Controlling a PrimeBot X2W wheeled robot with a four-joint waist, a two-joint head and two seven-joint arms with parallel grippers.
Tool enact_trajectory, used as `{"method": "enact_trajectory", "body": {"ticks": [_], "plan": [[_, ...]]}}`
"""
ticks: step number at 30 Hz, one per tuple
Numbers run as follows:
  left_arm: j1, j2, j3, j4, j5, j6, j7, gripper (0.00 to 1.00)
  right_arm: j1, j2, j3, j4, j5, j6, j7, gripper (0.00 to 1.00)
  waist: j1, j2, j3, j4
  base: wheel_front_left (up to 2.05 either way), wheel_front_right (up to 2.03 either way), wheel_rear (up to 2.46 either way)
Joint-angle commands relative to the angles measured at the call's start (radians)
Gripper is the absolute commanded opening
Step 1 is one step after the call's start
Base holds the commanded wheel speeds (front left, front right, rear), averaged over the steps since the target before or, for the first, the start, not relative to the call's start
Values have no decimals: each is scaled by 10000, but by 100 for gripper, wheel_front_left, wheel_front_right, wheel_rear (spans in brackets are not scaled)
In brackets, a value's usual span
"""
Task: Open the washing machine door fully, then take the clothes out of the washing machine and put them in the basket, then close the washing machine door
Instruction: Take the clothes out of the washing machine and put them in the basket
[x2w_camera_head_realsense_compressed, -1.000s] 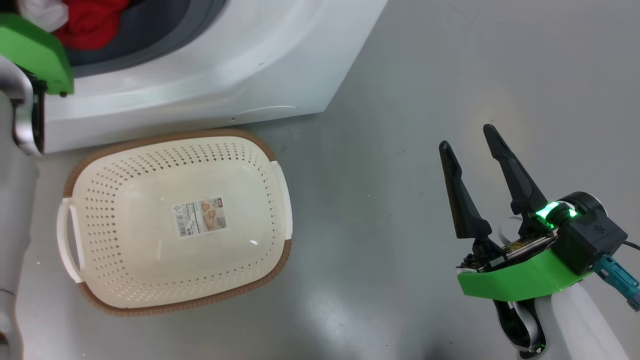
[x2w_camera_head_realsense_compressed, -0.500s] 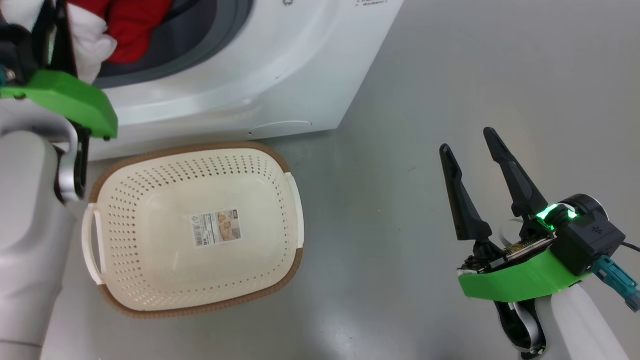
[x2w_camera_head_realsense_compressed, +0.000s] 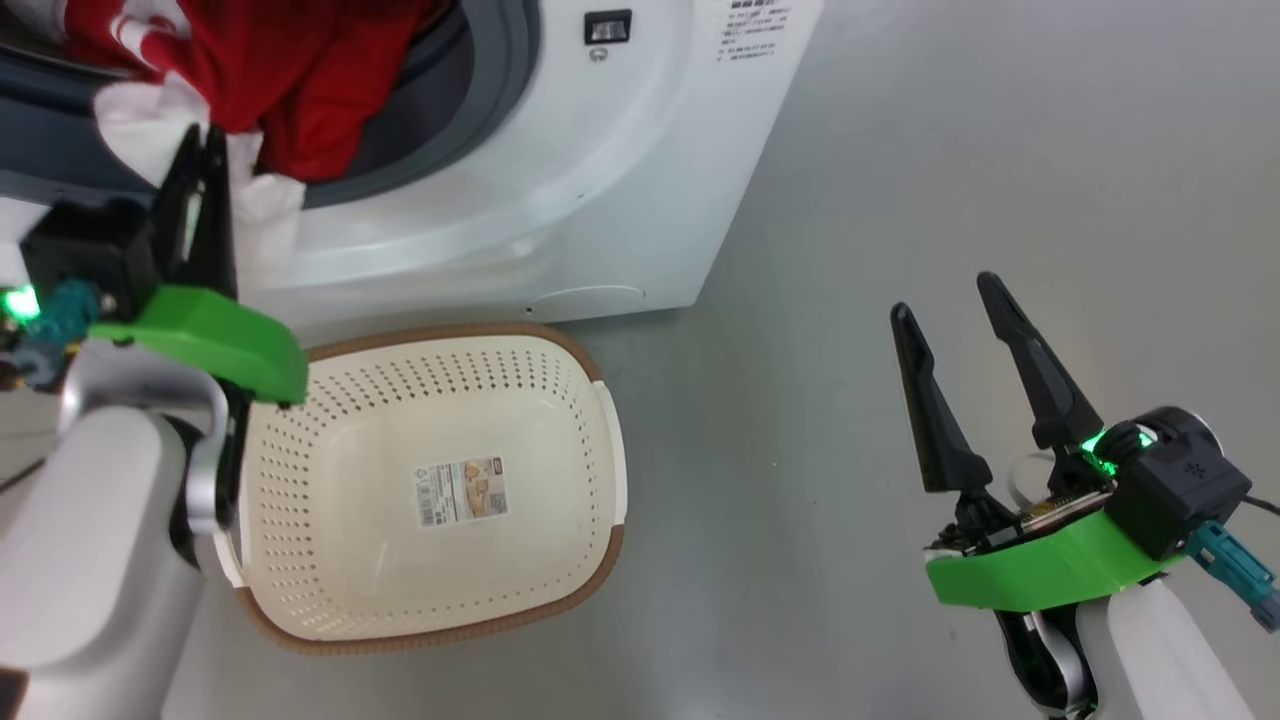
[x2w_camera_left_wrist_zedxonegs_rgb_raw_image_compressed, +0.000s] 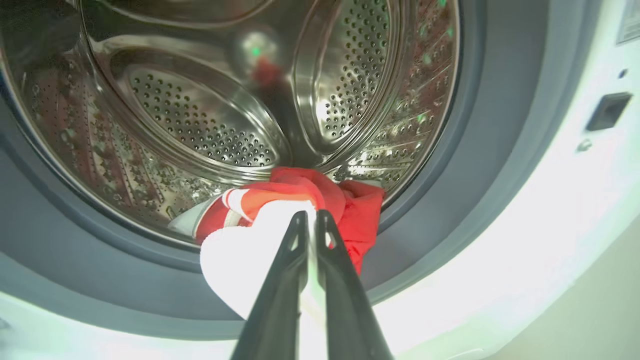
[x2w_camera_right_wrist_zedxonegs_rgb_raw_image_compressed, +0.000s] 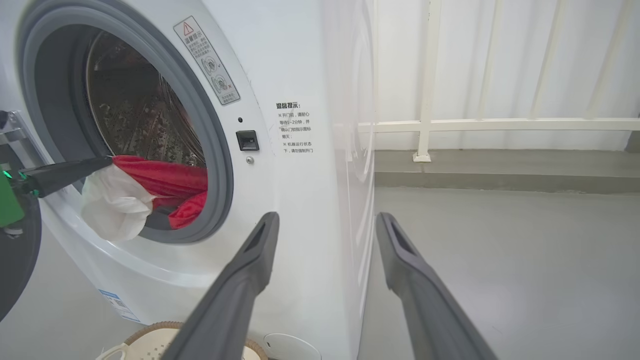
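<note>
Grey floor (x2w_camera_head_realsense_compressed: 850, 200), one white washing machine (x2w_camera_head_realsense_compressed: 560, 200). Writing on it: one warning sticker (x2w_camera_right_wrist_zedxonegs_rgb_raw_image_compressed: 206, 60) with a red triangle, one text block (x2w_camera_right_wrist_zedxonegs_rgb_raw_image_compressed: 295, 127) headed 温馨提示, one small blue label (x2w_camera_right_wrist_zedxonegs_rgb_raw_image_compressed: 117, 302) I can't read. One basket (x2w_camera_head_realsense_compressed: 430, 335) just in front, one barcode label (x2w_camera_head_realsense_compressed: 462, 492) on its bottom, print too small. Clothes (x2w_camera_head_realsense_compressed: 290, 80) at the drum mouth: red, count unclear, plus one white cloth (x2w_camera_head_realsense_compressed: 150, 130). My left gripper (x2w_camera_left_wrist_zedxonegs_rgb_raw_image_compressed: 311, 220) is clenched on the white cloth; right gripper (x2w_camera_head_realsense_compressed: 945, 297) is spread and empty.
</note>
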Motion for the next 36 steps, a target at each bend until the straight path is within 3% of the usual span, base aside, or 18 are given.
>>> {"method": "enact_trajectory", "body": {"ticks": [1, 25, 36], "plan": [[329, 542, 317, -835, -42, 221, 104, 0, 221, 7, 180, -182, -99, 63, -63, 100, 0, 0, -227, 69, 0, 0, 0], [3199, 1152, 51, -6629, 285, 1687, 1623, 0, 785, 7, -123, -139, -141, 63, -63, 100, 0, 0, -1571, 462, 0, 0, 0], [3772, 1157, -166, -8290, 526, 2190, 2108, 0, 904, 7, -265, -285, -188, 63, -63, 100, 0, 0, -1654, 729, 0, 0, 0]]}}
